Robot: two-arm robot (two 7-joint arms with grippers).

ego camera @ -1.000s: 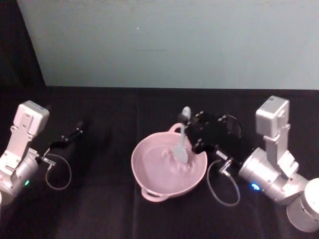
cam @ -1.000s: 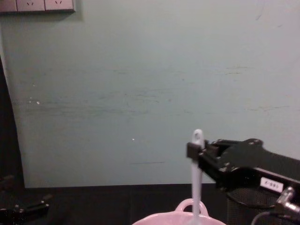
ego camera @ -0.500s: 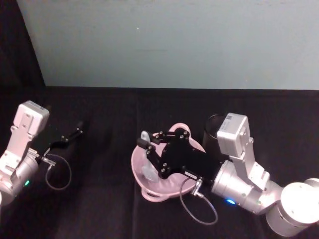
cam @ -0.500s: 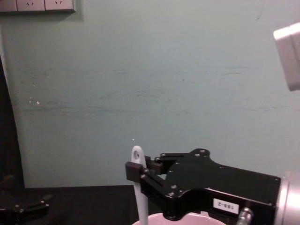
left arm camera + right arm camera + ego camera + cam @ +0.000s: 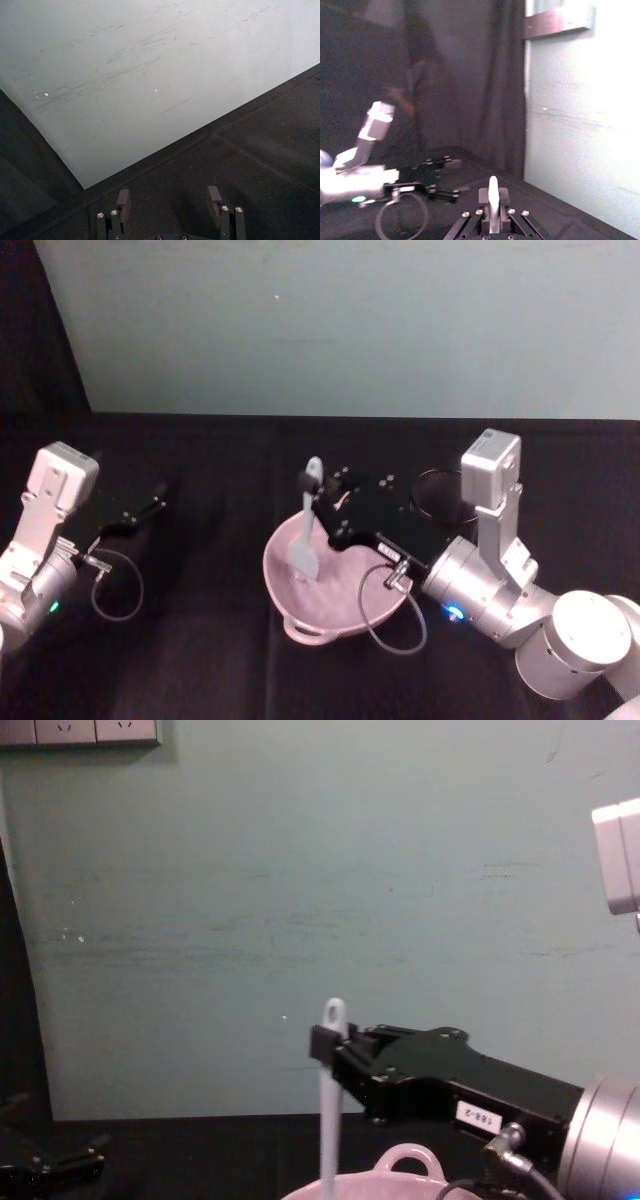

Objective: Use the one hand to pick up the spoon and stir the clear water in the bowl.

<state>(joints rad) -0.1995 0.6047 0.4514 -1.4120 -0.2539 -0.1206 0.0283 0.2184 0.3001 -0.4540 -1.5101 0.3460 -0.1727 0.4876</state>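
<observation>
Your right gripper (image 5: 313, 490) sits just left of centre in the head view. Its black body reaches in from the lower right across the bowl, and its fingers are pinched narrow on the upper handle of the spoon (image 5: 308, 525).

In the chest view you get the same grip side-on in the lower middle. The right gripper (image 5: 326, 1045) clamps the spoon (image 5: 329, 1120) just under its tip. The oval hole shows above the fingers and the handle hangs nearly upright below them. A white label (image 5: 473, 1117) sits on the gripper's side.

In the right wrist view, the spoon (image 5: 493, 192) stands up at the bottom centre, held in the right gripper (image 5: 493, 200).

The spoon's greyish scoop is down inside the bowl (image 5: 335, 605), over the bowl's left half. You cannot tell whether it touches the bottom.

The bowl rests in the lower centre of the head view on the black tablecloth (image 5: 200, 640), with a loop handle on its lower rim. From the chest camera, only the rim of the bowl (image 5: 408, 1160) shows at the bottom edge, with a loop handle just right of the spoon.

A grey cable (image 5: 395, 625) loops from the gripper's silver connector (image 5: 398, 575) past the bowl's lower right rim. The black wire-mesh cup (image 5: 438, 495) stands to the upper right of the bowl, beside the gripper body.

Your left gripper (image 5: 150, 508) is parked at the left of the head view, well apart from the bowl. In the left wrist view, the left gripper (image 5: 168, 200) has its fingers spread wide and holds nothing.
</observation>
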